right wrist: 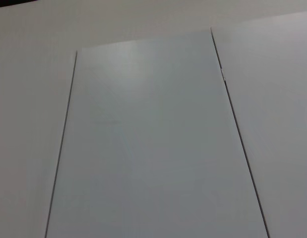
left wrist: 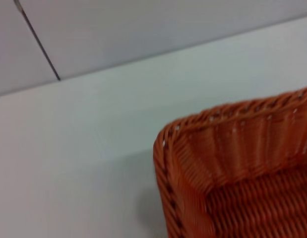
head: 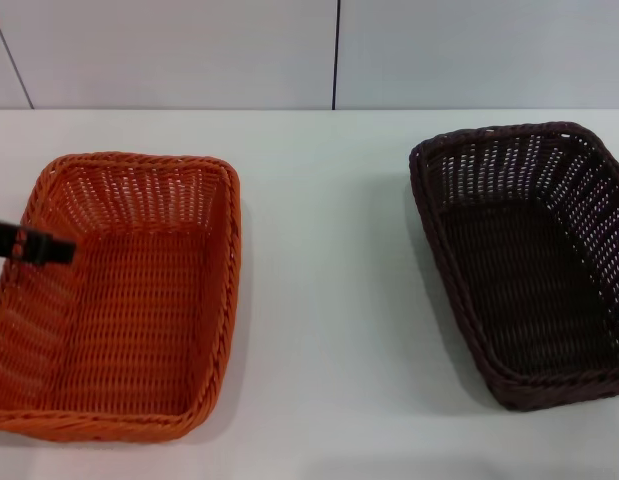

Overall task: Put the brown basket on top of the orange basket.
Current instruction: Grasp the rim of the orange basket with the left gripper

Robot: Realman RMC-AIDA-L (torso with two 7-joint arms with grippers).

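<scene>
The orange basket (head: 124, 295) stands on the left of the white table, open side up and empty. One of its corners shows in the left wrist view (left wrist: 232, 168). The brown basket (head: 529, 260) stands on the right of the table, empty, apart from the orange one. A black part of my left gripper (head: 44, 246) reaches in from the left edge of the head view, over the orange basket's left side. My right gripper is out of view; its wrist view shows no basket.
The white table (head: 329, 300) runs between the baskets, with a wide gap there. A pale panelled wall (head: 339, 50) stands behind the table's far edge. The right wrist view shows only pale panels (right wrist: 153, 134) with thin seams.
</scene>
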